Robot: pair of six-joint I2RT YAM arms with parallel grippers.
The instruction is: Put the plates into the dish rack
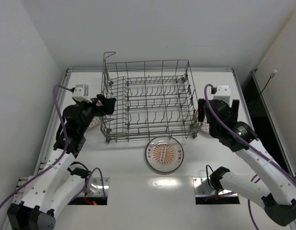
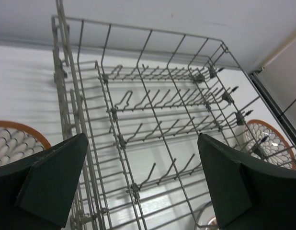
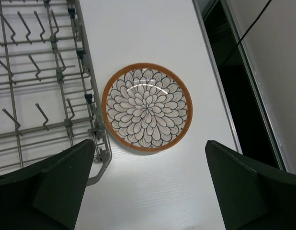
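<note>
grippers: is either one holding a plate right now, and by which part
Nothing is held. The left gripper is open, facing the dish rack; the right gripper is open above a petal-patterned plate lying flat.

Three plates are in view: one medallion plate (image 1: 164, 154) and two with petals, the left petal plate (image 2: 16, 141) and the right petal plate (image 3: 147, 107). There is one dish rack (image 1: 148, 98). It appears to carry four rows of tines (image 2: 157, 98), though the crossing wires make that count uncertain. Two grippers show, the left gripper (image 2: 143, 179) and the right gripper (image 3: 150, 179).
</note>
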